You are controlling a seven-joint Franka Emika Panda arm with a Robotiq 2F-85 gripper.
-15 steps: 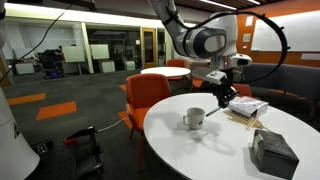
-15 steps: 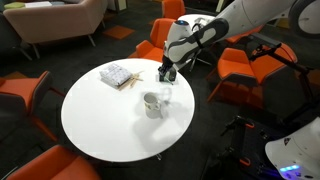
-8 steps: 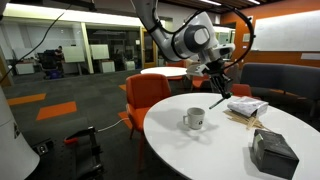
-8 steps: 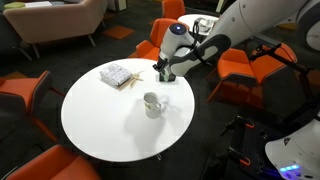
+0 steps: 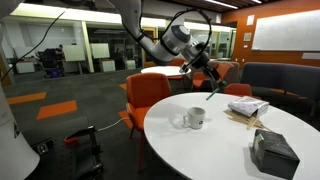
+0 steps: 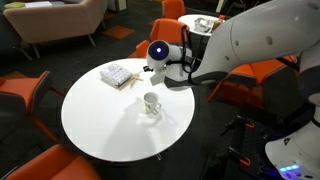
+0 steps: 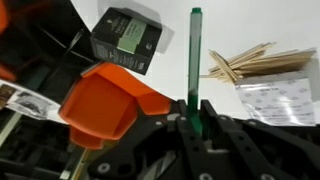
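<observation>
My gripper [image 7: 193,118] is shut on a thin green stick [image 7: 196,55] that stands straight out from between the black fingers. In an exterior view the gripper [image 5: 203,73] hangs tilted above the round white table [image 5: 215,150], with the green stick [image 5: 210,90] slanting down toward the tabletop just beyond a white mug [image 5: 194,118]. From the opposite side, the mug [image 6: 151,103] stands right below the wrist [image 6: 158,52]. A bundle of wooden sticks [image 7: 245,60] and a pile of white packets [image 7: 275,100] lie on the table.
A dark box [image 5: 272,152] sits near the table's front edge and shows again as the dark box [image 7: 128,40] in the wrist view. The packets [image 6: 118,75] lie at the table's far side. Orange chairs [image 5: 147,95] ring the table; another orange chair [image 6: 25,95] stands opposite.
The arm has lifted away from the packets and wooden sticks and moved back from the mug, turning the wrist; the green stick stays gripped.
</observation>
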